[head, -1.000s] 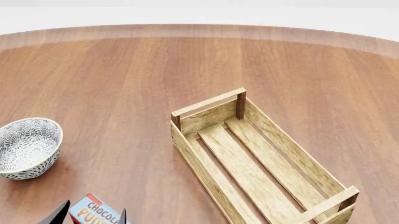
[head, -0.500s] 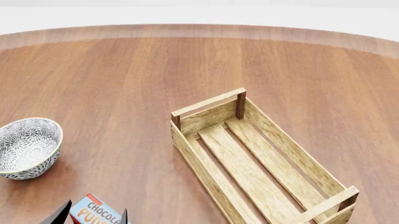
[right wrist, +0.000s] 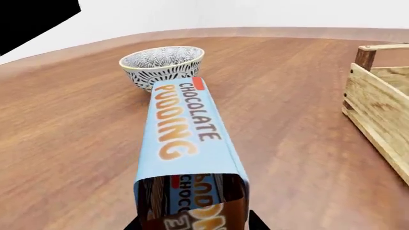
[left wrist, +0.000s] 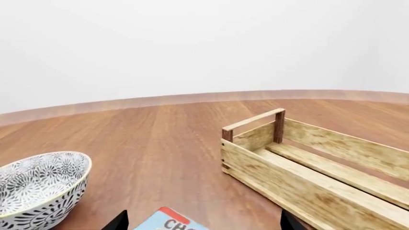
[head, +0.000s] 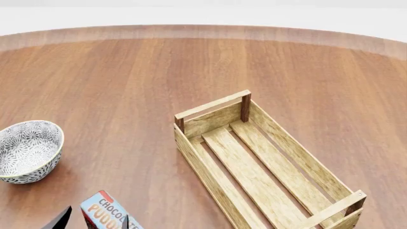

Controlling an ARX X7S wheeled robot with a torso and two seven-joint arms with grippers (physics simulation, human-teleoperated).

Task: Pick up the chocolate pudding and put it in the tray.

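**A:** Status on the grasp?

**B:** The chocolate pudding (head: pixel 102 210) is being held by the right gripper, jaws closed on it. The carton is sitting between the fingers (left wrist: pixel 119 221), hard against both.

**A:** Right gripper (right wrist: pixel 195 223)?

**B:** Only two dark slivers are being shown beside the carton's near end in the right wrist view. They are clamped on the carton.

**A:** Where is the target?

**B:** The tray (head: pixel 200 167) is being seen ahead of the left pincer and off to its right, well apart from it, with nothing inside. The bowl (head: pixel 32 174) is sitting ahead and to the pincer's left, past the carton's far end. Both are being carried by the wooden table (head: pixel 127 86).

**A:** Step in hand?

**B:** It is being judged as transfer by the right gripper; nothing is being squeezed by the left jaws yet. The carton is also looking skewed to the jaw line.

**A:** Advice?

**B:** The carton is best being kept in the right gripper and taken to the tray. For transfer, the carton is being raised above the tray's wall and bar handle before being carried right, and lined up with the slats.
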